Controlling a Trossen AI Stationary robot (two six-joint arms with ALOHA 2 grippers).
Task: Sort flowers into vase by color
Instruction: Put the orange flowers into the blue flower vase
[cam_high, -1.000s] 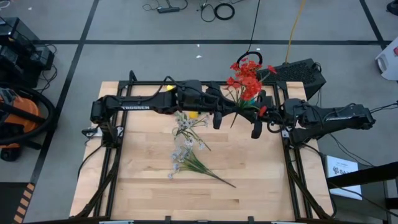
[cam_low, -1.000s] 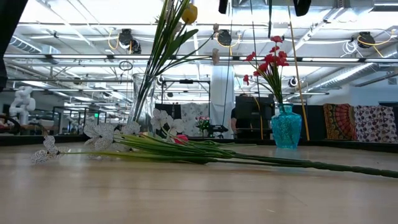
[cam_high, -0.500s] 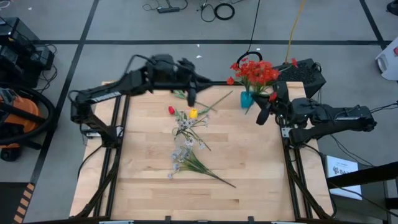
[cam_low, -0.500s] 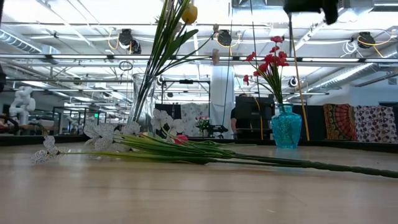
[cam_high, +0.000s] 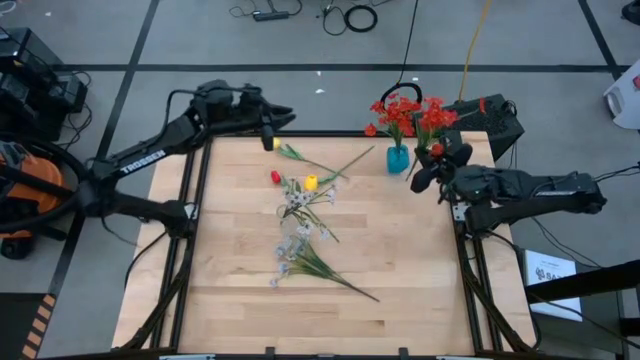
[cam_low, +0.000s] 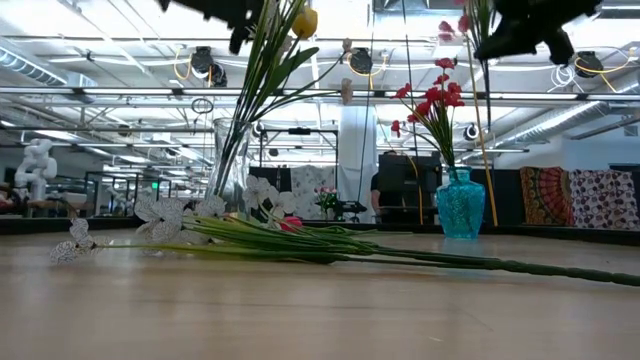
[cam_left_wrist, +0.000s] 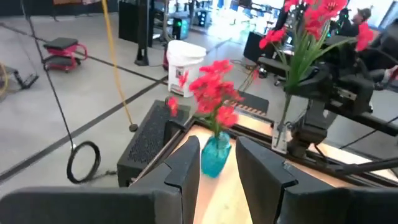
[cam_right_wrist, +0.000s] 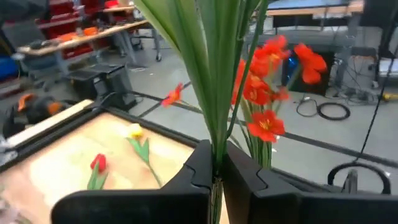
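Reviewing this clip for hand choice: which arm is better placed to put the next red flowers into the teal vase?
The right. Its hand is shut on a red flower stem beside the vase; the left hand is empty at the table's far edge.

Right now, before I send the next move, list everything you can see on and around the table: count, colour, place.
Small rounded teal-blue vase: one, at the table's far edge toward the right, red blossoms already standing in it.
Red blossom cluster with green stalk: one, held up by the right claw, beside the vase.
Red bud: one, lying near the table's middle, toward the far side.
Yellow tulip buds: two, one beside the red bud, one at the far edge.
Pale white sprays: a loose pile, count unclear, at the table's centre.
Wooden table: one, light brown.
Right claw: shut on the red cluster's stalk.
Left claw: open, empty, over the far left corner.
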